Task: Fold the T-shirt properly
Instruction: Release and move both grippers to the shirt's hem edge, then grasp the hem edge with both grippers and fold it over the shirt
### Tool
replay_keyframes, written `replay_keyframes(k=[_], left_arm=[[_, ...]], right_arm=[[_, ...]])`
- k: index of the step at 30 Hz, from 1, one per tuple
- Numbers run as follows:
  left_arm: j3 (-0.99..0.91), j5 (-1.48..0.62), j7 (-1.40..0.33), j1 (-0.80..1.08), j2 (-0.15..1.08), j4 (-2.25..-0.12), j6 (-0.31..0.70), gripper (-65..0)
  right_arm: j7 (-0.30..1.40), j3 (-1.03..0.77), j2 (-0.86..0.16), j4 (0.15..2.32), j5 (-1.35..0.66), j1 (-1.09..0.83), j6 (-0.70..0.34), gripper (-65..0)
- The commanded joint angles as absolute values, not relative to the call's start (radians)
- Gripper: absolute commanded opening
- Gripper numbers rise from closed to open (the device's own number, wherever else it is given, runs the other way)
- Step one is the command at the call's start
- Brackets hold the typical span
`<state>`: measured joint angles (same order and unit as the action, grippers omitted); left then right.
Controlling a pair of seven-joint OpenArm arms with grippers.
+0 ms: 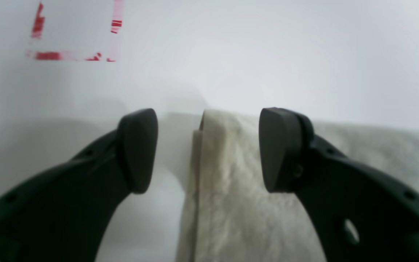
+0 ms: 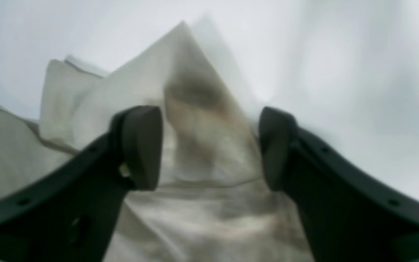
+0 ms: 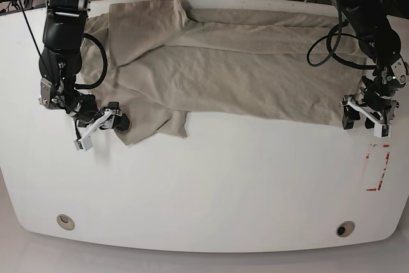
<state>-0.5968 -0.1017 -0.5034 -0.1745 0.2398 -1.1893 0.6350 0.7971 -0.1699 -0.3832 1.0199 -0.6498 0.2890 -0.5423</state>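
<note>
The beige T-shirt (image 3: 223, 75) lies spread and wrinkled over the far half of the white table (image 3: 223, 183). My right gripper (image 3: 112, 123) is at the shirt's near-left sleeve. In the right wrist view its fingers (image 2: 209, 149) stand apart, with a raised peak of the T-shirt (image 2: 202, 145) between them. My left gripper (image 3: 365, 123) is above the shirt's near-right corner. In the left wrist view it (image 1: 209, 149) is open, with the folded edge of the T-shirt (image 1: 231, 189) lying between the pads, closer to the left one.
Red tape marks (image 3: 377, 167) sit on the table just in front of my left gripper and show again as tape marks (image 1: 75, 40) in the left wrist view. Two round holes (image 3: 64, 220) (image 3: 345, 228) lie near the table's front edge. Cables run behind the far edge.
</note>
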Motion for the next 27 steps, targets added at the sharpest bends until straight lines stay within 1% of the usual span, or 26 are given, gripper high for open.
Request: replay_keyframes(k=[1,6,12,15,18,21,22,23,24,25,26,27], left_arm=[[-0.596,-0.124,-0.481,-0.191,0.262,-1.182,0.613,-24.0],[-0.595,-0.120,-0.481,-0.191,0.262,-1.171,0.602,-23.6],[-0.591,-0.120,-0.481,-0.194,0.263,-1.099,0.607,-23.6],[-0.588,-0.120,-0.481,-0.225,0.263,-1.050,0.607,-23.6],[-0.553,-0.122,-0.481,-0.242,0.263,-1.007,0.608,-23.9],[-0.524,-0.122,-0.481,-0.243,0.263,-1.007,0.610,-24.2],[-0.519,-0.122,-0.481,-0.245,0.263,-1.007,0.610,-24.3],[-0.518,-0.122,-0.481,-0.245,0.263,-1.007,0.610,-24.6],[-0.518,-0.122,-0.481,-0.246,0.263,-1.007,0.610,-26.4],[-0.518,-0.122,-0.481,-0.246,0.263,-1.007,0.610,-30.6],[-0.518,-0.122,-0.479,-0.248,0.265,-1.007,0.610,-37.4],[-0.518,-0.122,-0.479,-0.248,0.272,-1.007,0.610,-43.9]], right_arm=[[0.809,-0.171,-0.387,1.030,-0.650,0.303,-0.544,-28.7],[0.809,-0.171,-0.386,1.032,-0.650,0.288,-0.544,-28.7],[0.809,-0.171,-0.386,1.033,-0.650,0.285,-0.544,-29.2],[0.809,-0.171,-0.387,1.033,-0.650,0.285,-0.544,-29.3],[0.809,-0.171,-0.387,1.033,-0.650,0.285,-0.544,-29.3],[0.809,-0.171,-0.387,1.033,-0.656,0.285,-0.544,-29.8],[0.809,-0.171,-0.387,1.033,-0.656,0.285,-0.544,-31.2],[0.809,-0.171,-0.387,1.033,-0.656,0.288,-0.544,-34.4],[0.808,-0.171,-0.387,1.033,-0.651,0.291,-0.544,-40.4],[0.808,-0.171,-0.387,1.035,-0.651,0.291,-0.544,-47.9],[0.808,-0.171,-0.387,1.036,-0.653,0.292,-0.544,-55.2],[0.808,-0.171,-0.387,1.046,-0.653,0.292,-0.544,-60.4]])
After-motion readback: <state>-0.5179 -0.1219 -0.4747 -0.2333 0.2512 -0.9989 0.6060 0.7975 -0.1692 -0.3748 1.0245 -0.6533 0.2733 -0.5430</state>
